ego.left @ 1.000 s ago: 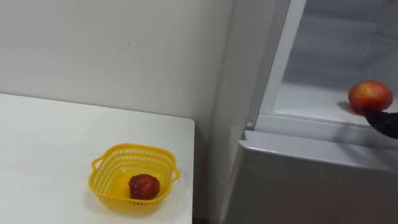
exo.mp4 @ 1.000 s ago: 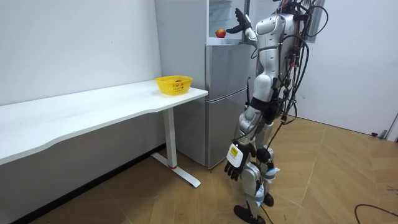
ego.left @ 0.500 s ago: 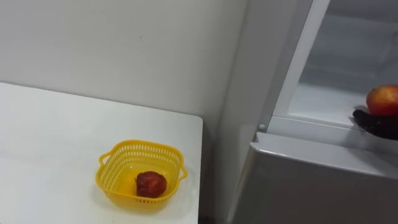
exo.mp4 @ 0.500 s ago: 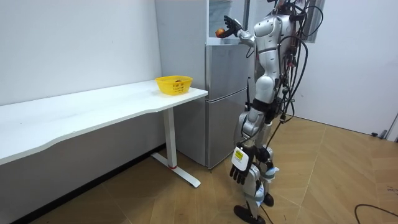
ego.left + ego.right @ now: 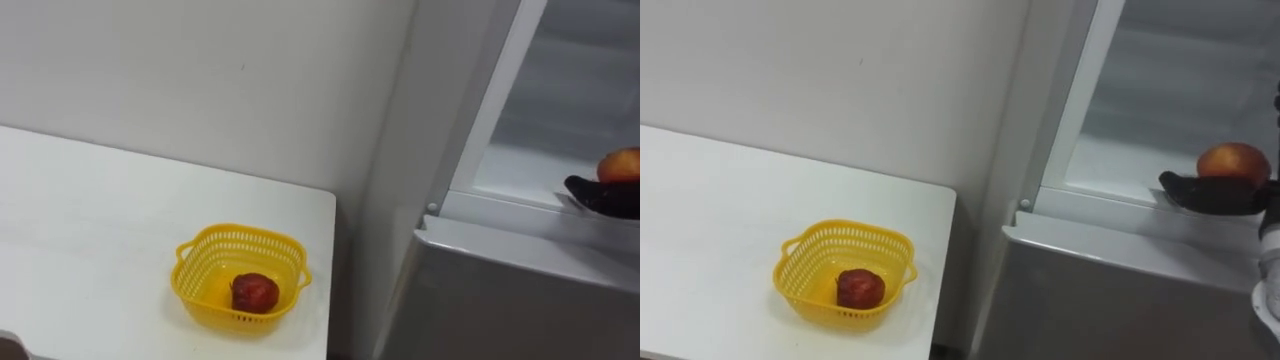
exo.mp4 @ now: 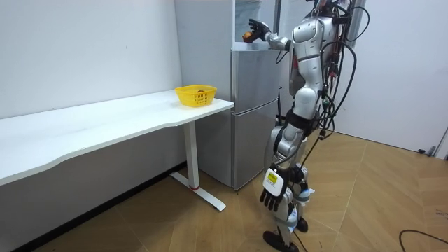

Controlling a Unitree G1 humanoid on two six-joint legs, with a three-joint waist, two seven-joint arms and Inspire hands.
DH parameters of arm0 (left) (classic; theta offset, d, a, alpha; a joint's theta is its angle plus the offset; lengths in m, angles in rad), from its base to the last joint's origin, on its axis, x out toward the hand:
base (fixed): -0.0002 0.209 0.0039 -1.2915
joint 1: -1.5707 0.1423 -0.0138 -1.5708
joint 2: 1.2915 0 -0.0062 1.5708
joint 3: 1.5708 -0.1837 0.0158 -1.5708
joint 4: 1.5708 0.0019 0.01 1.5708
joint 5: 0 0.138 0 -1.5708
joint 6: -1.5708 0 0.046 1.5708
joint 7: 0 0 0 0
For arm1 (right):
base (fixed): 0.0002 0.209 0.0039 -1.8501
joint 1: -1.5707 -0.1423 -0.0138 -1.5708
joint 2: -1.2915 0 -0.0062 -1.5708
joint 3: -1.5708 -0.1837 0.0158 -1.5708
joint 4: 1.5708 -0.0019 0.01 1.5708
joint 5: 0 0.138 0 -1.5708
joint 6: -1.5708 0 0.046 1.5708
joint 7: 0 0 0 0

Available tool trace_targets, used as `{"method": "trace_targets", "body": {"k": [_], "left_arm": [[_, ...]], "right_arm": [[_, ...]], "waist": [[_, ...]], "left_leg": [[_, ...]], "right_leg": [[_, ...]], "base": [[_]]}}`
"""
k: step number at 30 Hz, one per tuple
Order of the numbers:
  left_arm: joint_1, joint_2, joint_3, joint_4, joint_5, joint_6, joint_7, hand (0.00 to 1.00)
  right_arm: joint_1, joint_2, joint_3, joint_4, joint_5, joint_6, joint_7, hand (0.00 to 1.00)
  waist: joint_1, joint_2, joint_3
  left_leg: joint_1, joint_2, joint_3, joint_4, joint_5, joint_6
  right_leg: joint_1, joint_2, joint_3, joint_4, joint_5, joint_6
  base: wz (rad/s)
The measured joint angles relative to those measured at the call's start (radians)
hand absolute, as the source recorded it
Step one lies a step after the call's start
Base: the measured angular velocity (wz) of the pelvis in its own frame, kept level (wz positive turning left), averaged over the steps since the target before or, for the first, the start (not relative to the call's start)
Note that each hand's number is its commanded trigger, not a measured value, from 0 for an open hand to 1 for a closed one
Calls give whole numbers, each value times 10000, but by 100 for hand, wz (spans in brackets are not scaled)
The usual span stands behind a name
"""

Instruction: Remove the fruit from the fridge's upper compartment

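The robot stands right up against the fridge [image 6: 255, 105], its right arm lifted into the open upper compartment. On the white shelf [image 5: 1120, 165] sits a red-and-yellow apple [image 5: 1234, 160], near the front edge. The right hand [image 5: 1210, 193] lies across the apple's lower front, dark fingers touching it – whether they are actually closed round it I cannot tell from here. The left hand [image 6: 272, 190] hangs down by the leg, fingers loose and holding nothing. Beside the fridge, on the corner of the white table [image 5: 710, 220], a yellow basket [image 5: 845, 229] holds one dark red fruit [image 5: 860, 288] – well apart from the apple on the shelf
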Motion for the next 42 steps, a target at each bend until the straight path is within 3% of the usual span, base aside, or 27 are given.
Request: {"method": "trace_targets", "body": {"k": [9,15,30,31,32,33,42], "left_arm": [[-26,14,-3,70,3,169,34,0],[-14,13,-4,98,4,181,36,0],[-15,12,-3,102,3,213,31,0],[-14,12,-3,94,4,218,28,0],[-15,12,-4,79,5,219,23,0],[-22,12,-3,75,4,218,23,0],[-42,13,-1,71,3,231,32,0]], "right_arm": [[-14,-247,-6,553,11,-12,28,0],[-91,-365,-4,587,8,-11,27,0],[-91,-613,19,771,79,-6,186,0],[-91,-613,30,882,86,-6,284,17],[-91,-624,65,989,188,-8,388,68],[-112,-676,124,1120,365,-12,525,100],[-400,-993,515,1743,593,-8,1613,100]], "waist": [[-44,126,65],[-24,196,27],[-5,206,14],[2,207,15],[6,206,15],[6,207,15],[-8,151,-21]], "left_leg": [[-108,-13,-119,63,0,0],[-154,-13,-105,108,0,0],[-155,-10,-85,92,1,1],[-153,-11,-84,91,1,0],[-151,-11,-85,91,1,0],[-152,-12,-93,89,1,1],[-121,-12,-78,78,2,1]], "right_leg": [[-17,-25,-204,17,-3,5],[-38,-27,-207,18,-3,5],[-40,-30,-210,6,-3,5],[-39,-33,-209,9,-3,5],[-40,-36,-219,14,-3,5],[-45,-37,-205,18,-3,5],[-27,-31,-191,12,-3,4]], "base": [[5],[0],[0],[0],[0],[0],[0]]}}
